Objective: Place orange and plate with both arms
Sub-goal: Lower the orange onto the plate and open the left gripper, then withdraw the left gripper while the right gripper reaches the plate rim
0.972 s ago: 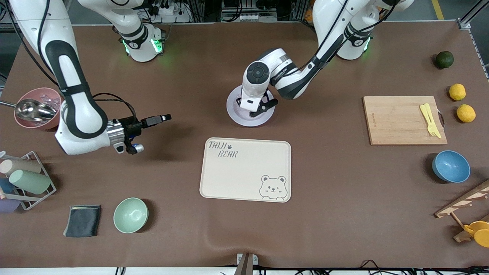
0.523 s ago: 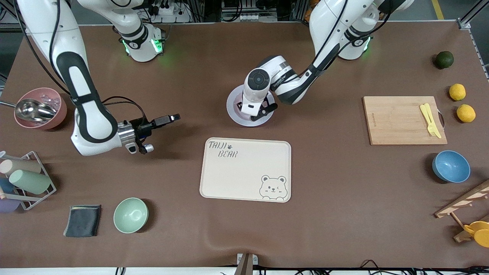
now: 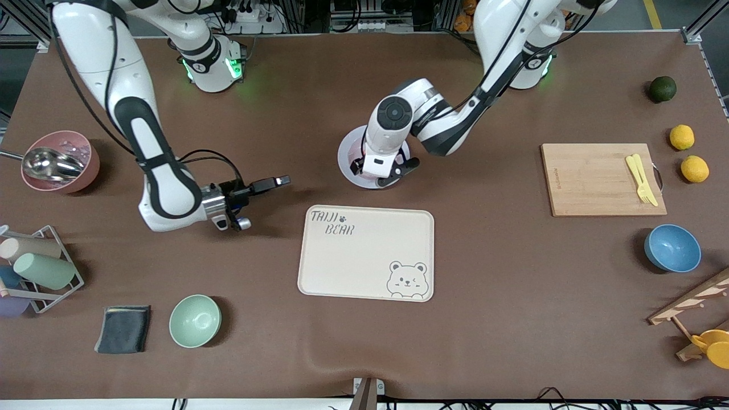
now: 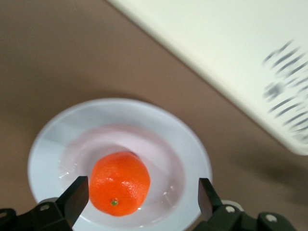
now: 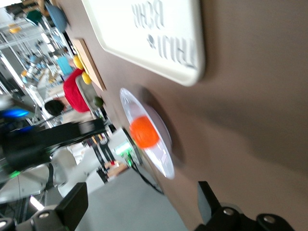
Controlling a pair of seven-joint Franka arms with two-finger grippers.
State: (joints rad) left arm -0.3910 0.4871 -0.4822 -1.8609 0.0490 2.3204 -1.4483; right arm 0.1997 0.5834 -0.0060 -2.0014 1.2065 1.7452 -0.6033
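Note:
The pale lavender plate point(image 3: 346, 155) lies on the brown table, a little farther from the front camera than the cream bear tray point(image 3: 364, 256). The orange point(image 4: 119, 183) lies in the plate point(image 4: 187, 144); the left hand hides it in the front view. My left gripper point(image 3: 379, 171) hovers open over the plate, its fingers point(image 4: 72, 199) on either side of the orange without touching it. My right gripper point(image 3: 280, 181) is open and empty, held sideways low over the table beside the tray toward the right arm's end. The right wrist view shows the orange point(image 5: 143, 131) on the plate point(image 5: 161, 159).
A wooden board point(image 3: 601, 179) with a yellow fork, two lemons point(image 3: 688, 154), a dark green fruit point(image 3: 662, 89) and a blue bowl point(image 3: 672, 248) are at the left arm's end. A pink bowl point(image 3: 57, 161), cup rack point(image 3: 37, 267), cloth point(image 3: 122, 329) and green bowl point(image 3: 195, 320) are at the right arm's end.
My right arm has swung its open gripper toward the tray and plate. My left gripper has shifted slightly over the plate, and opened wider.

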